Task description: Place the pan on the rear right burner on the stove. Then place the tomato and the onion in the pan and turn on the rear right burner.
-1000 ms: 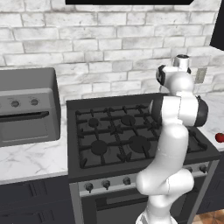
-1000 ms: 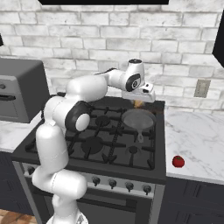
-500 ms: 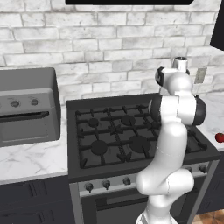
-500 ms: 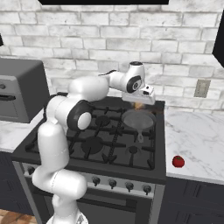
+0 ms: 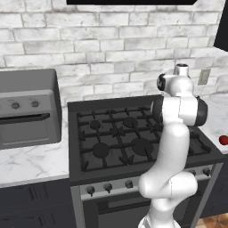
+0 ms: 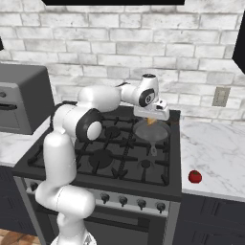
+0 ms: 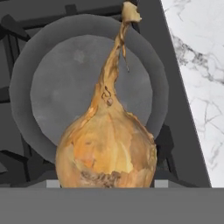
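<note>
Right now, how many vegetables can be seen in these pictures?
2: the onion hangs in the gripper above the pan; the tomato lies on the right counter.

Directly below the end effector (image 6: 152, 115) the pan (image 6: 152, 131) lies open and empty, so the descent is unobstructed. The view ahead is blocked by the onion (image 7: 107, 148) held in it. To its right, the tabletop (image 6: 215, 148) is occupied only by the tomato (image 6: 194, 176), well apart.

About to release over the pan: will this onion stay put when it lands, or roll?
The onion is a rounded bulb, so it may roll a little. The pan below has a raised rim that should likely contain it. Its long thin tip looks papery and may bend on contact.
</note>
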Robot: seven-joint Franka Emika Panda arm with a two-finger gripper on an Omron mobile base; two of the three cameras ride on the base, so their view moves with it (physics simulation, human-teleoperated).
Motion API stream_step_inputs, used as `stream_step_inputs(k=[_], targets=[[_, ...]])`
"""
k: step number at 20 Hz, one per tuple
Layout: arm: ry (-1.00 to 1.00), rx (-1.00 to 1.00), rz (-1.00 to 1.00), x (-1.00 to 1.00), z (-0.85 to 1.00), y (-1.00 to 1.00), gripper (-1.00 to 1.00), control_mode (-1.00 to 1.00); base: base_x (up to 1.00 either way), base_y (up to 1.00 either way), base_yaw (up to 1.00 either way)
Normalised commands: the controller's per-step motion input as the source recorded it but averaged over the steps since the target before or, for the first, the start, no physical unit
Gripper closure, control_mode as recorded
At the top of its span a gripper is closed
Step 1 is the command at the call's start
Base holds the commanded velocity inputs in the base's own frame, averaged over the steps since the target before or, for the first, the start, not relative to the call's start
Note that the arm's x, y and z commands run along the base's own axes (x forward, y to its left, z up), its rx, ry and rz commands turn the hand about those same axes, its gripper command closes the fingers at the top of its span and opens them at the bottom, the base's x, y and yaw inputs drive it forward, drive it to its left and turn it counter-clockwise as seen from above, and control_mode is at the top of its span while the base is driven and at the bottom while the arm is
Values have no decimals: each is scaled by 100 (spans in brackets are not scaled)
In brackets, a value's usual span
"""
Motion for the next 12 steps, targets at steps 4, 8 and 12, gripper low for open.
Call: stream_step_inputs(k=[4,8,12], targets=[[3,0,0,3,-19,0,100,-100,0,0,0],[3,0,1,8,-22,0,100,-100,0,0,0],[4,0,2,16,-19,0,100,-100,0,0,0]])
